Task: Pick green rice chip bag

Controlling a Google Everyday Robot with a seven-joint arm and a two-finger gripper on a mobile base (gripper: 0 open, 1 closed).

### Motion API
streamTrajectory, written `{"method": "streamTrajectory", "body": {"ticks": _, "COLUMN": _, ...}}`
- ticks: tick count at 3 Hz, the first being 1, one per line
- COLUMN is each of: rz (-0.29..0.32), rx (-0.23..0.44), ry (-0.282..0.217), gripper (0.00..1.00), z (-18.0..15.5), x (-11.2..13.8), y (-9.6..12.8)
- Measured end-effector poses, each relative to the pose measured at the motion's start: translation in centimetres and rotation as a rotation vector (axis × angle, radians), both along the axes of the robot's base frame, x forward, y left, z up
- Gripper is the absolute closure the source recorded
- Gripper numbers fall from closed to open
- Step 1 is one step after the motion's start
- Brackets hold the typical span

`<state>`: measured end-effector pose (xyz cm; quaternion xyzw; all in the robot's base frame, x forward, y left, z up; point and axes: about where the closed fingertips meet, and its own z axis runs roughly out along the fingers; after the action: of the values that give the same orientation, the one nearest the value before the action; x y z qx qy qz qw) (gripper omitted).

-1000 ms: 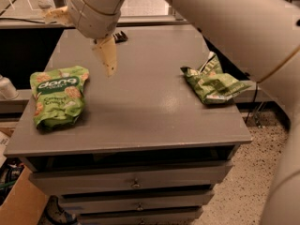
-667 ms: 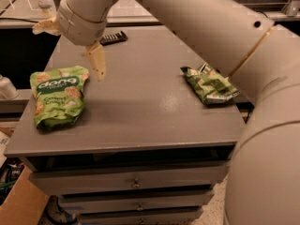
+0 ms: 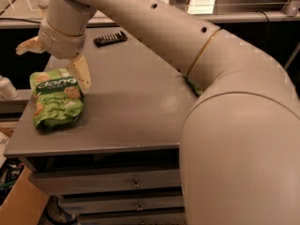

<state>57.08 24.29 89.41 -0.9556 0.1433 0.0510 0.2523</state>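
Note:
The green rice chip bag [image 3: 56,100], bright green with white "dang" lettering and pictures of tan chips, lies flat near the front left corner of the grey cabinet top [image 3: 136,93]. My gripper [image 3: 55,60] hangs just above the bag's far end. Its tan fingers are spread open, one [image 3: 82,74] by the bag's upper right corner and the other [image 3: 27,46] out to the left. It holds nothing. My arm sweeps across the right of the view.
A black ridged object [image 3: 110,38] lies at the back of the top. Only a green sliver [image 3: 193,86] of another bag shows past my arm at the right. A white bottle [image 3: 6,87] stands to the left, cardboard [image 3: 18,205] lies below, and drawers [image 3: 135,184] are in front.
My gripper has moved left and toward the front, from the back left of the top to just over the green rice chip bag. My arm now hides the darker bag at the right.

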Motion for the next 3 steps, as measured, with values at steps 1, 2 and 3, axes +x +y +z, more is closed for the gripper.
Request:
{"method": "streamTrajectory", "body": {"ticks": 1, "rz": 0.045, "rx": -0.029, "ry": 0.012, "gripper": 0.00, "z": -2.1, "x": 0.2, "y": 1.2}}
{"method": "streamTrajectory", "body": {"ticks": 2, "rz": 0.088, "rx": -0.070, "ry": 0.034, "gripper": 0.18, "z": -4.3, "x": -0.1, "y": 1.5}}
{"method": "streamTrajectory", "body": {"ticks": 3, "rz": 0.101, "rx": -0.113, "ry": 0.060, "gripper": 0.41, "z": -6.3, "x": -0.4, "y": 0.6}}
